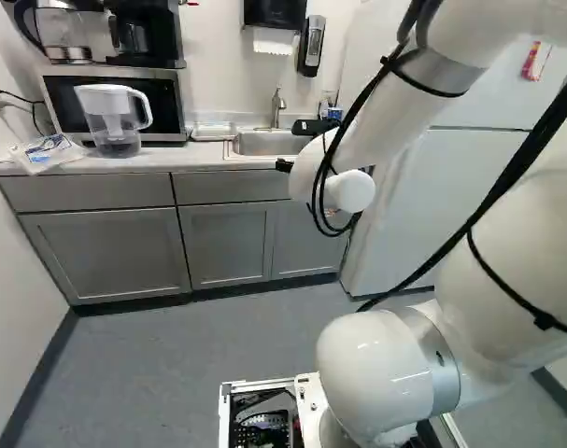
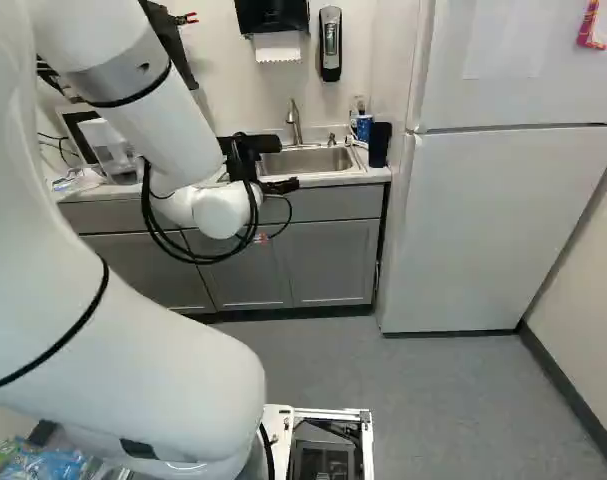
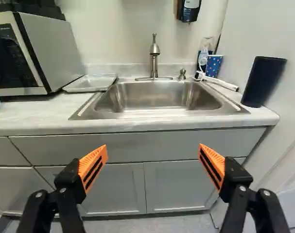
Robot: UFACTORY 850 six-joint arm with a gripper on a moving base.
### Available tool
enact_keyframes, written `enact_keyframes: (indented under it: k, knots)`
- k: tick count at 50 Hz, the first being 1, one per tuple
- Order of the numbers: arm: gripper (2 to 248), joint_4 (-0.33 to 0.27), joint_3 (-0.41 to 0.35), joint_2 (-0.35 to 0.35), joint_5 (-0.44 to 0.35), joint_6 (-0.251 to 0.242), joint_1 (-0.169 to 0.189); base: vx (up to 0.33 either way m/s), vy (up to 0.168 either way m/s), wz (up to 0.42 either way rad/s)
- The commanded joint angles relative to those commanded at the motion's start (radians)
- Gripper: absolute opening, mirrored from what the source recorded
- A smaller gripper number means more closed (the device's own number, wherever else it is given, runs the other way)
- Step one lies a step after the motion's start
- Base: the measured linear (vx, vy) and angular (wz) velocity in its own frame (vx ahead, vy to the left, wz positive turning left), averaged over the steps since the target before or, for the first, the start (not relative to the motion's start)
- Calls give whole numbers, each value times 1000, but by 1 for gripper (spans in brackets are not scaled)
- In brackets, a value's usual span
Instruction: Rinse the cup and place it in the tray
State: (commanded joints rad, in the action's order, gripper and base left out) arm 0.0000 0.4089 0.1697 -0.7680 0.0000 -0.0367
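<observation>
A blue cup with white dots stands on the counter, behind the back corner of the sink, on the side toward the refrigerator. Nearer the counter's end is a taller dark tumbler; which of the two is meant for rinsing, I cannot tell. A white brush lies along the counter close to both.

The metal sink lies ahead of my fingers, with a single upright faucet at its back edge. On the sink's other side, the shallow tray lies flat, between the sink and the microwave.

My gripper reaches toward the sink cabinets. In the wrist view its two fingers stand wide apart, their orange pads holding nothing between them.

At the left of the left base view, a clear pitcher with a white lid and handle stands in front of the microwave, with a plastic bag beside it. A coffee maker sits on top of the microwave. Above the counter hang a dark paper towel dispenser and a soap dispenser. Gray cabinets line the front below.
</observation>
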Motion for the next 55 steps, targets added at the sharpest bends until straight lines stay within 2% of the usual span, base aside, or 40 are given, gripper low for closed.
enact_keyframes:
  k: [55]
  knots:
    - [247,0,141,-16,142,0,3,0,0,0]
